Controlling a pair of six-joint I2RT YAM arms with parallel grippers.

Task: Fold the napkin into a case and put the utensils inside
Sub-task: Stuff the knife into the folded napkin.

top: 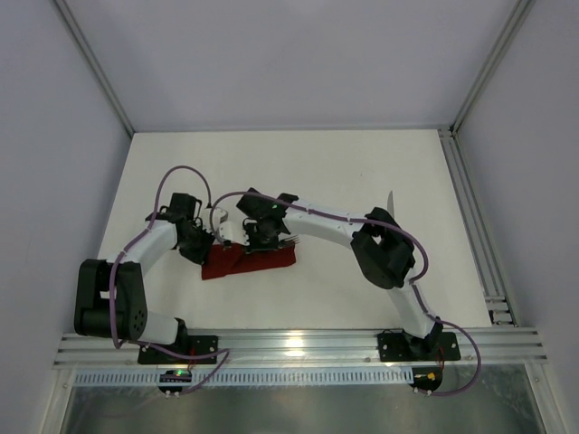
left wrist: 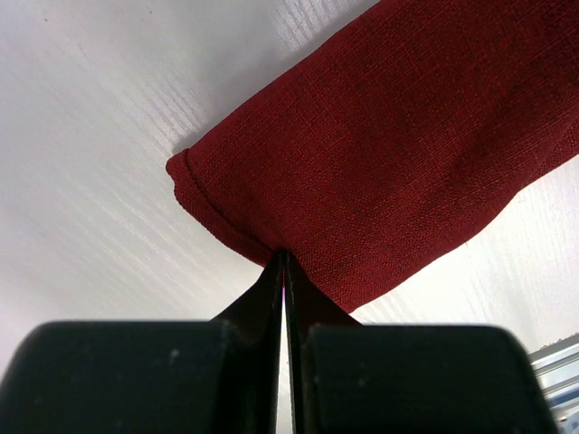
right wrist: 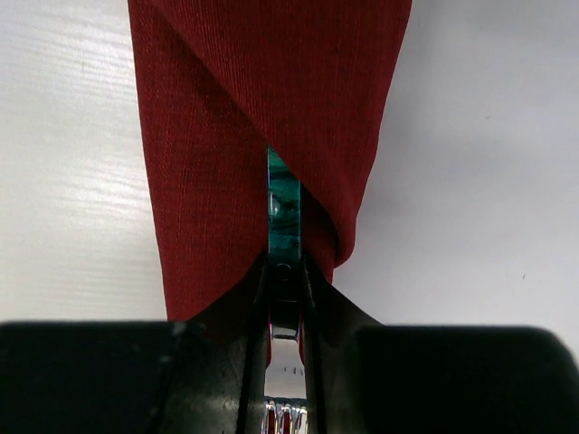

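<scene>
black fingers of the left gripper [left wrist: 283, 264] fill the bottom of its wrist view. they are pressed together with only a hairline between them, and their tips nip the near edge of the case [left wrist: 389, 154]. that case is dark red woven cloth, plain, folded into a long narrow band that runs slantwise up to the right. its end is rounded, with a stitched hem showing at the corner, and it casts a soft shadow on the white table [left wrist: 81, 136].

the right gripper [right wrist: 284, 271] is closed on the fork [right wrist: 283, 203], clamping its slim teal-green handle. the handle runs straight ahead from the fingertips and disappears into a v-shaped opening where two layers of the red cloth overlap. silver tines show behind the fingers at the bottom edge of that view.

from above, the case lies near the middle of the table, a little toward the near edge, between the two arms. the left gripper meets it toward its left end and the right gripper at its far edge, further right, with the tines glinting just beside the cloth. a thin silver blade, the knife [top: 390, 201], pokes out from behind the right arm's elbow, well apart from the case. its handle is hidden.
</scene>
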